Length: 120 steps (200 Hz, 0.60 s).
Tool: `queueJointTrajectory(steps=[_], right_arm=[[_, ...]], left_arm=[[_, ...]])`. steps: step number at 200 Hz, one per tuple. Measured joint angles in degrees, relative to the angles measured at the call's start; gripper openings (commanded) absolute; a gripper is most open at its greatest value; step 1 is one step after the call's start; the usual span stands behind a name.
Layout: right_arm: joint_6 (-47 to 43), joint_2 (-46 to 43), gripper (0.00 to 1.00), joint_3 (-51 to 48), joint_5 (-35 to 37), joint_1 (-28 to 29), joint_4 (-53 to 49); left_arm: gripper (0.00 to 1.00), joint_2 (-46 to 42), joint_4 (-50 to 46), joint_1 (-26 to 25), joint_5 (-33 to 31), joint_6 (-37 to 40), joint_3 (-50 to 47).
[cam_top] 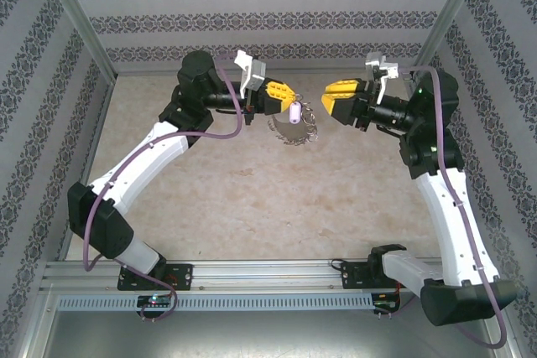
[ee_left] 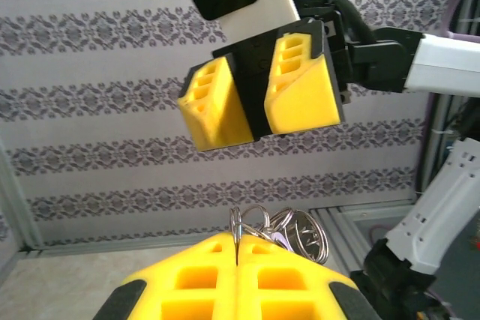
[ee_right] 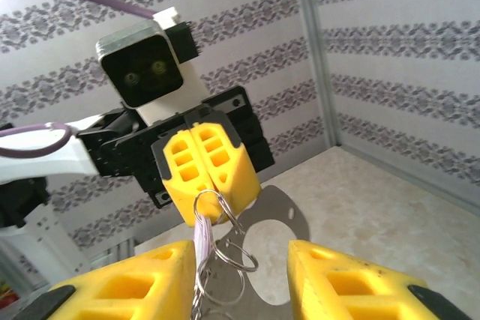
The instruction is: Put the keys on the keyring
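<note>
Keyring (cam_top: 295, 133): dangling from left fingers (cam_top: 277, 92) clamping shut; right fingers (cam_top: 342, 92) hanging part-open, empty. Likely light, stiff, slippery; take rim.

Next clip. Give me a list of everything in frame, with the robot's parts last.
table: one, beige, under everything
walls: three, white with grey patterned bands, around the table
rail: one, silver, near edge
keyring: one, grey metal hoop fringed with small rings, hanging above the table
tag: one, pale whitish, at the hoop's top
left arm: one, white and black
right arm: one, white and black
left claw: one, yellow, shut on the keyring
right claw: one, yellow, open, facing the left claw
</note>
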Motion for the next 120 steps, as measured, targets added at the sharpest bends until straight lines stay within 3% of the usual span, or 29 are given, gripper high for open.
queueJointTrajectory(steps=[57,120], right_arm=[[0.2,3.6,0.33,1.3,-6.1,1.1,1.0],[0.0,5.2,0.31,1.6,-8.0,4.7,0.9]], left_arm=[[0.0,2.4,-2.8,0.0,4.2,-0.7,2.8],[0.0,3.1,-3.5,0.0,5.6,-2.0,3.6]])
